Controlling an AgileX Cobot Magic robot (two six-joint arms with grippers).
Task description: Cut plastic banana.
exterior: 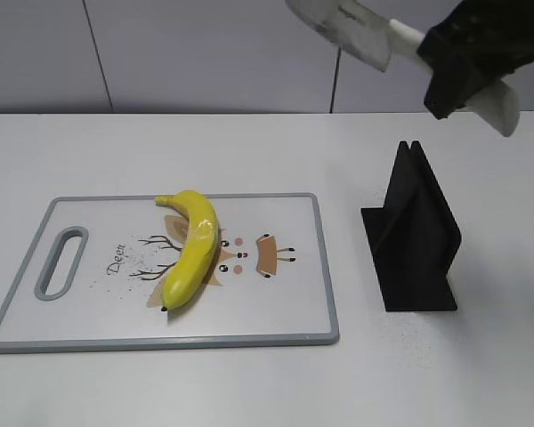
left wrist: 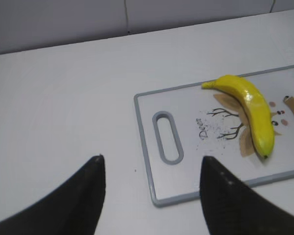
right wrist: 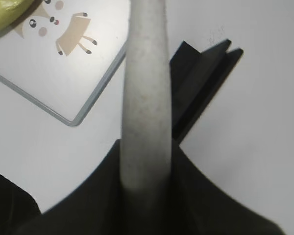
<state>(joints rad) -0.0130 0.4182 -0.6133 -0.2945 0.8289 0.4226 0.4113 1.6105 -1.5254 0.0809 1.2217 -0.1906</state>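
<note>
The yellow plastic banana (exterior: 192, 251) lies whole on the white cutting board (exterior: 89, 331), near its middle; it also shows in the left wrist view (left wrist: 250, 110). My right gripper (exterior: 467, 67) is shut on a white knife (exterior: 351, 27), held high above the black knife stand (exterior: 414, 231), blade pointing left. In the right wrist view the knife (right wrist: 147, 93) runs up from the jaws (right wrist: 147, 171). My left gripper (left wrist: 152, 169) is open and empty, over the table just off the board's handle end (left wrist: 166, 137). It is out of the exterior view.
The black knife stand (right wrist: 201, 83) stands on the white table right of the board. The board has a grey rim, a slot handle at its left end (exterior: 60, 262) and a deer print. A grey wall lies behind the table.
</note>
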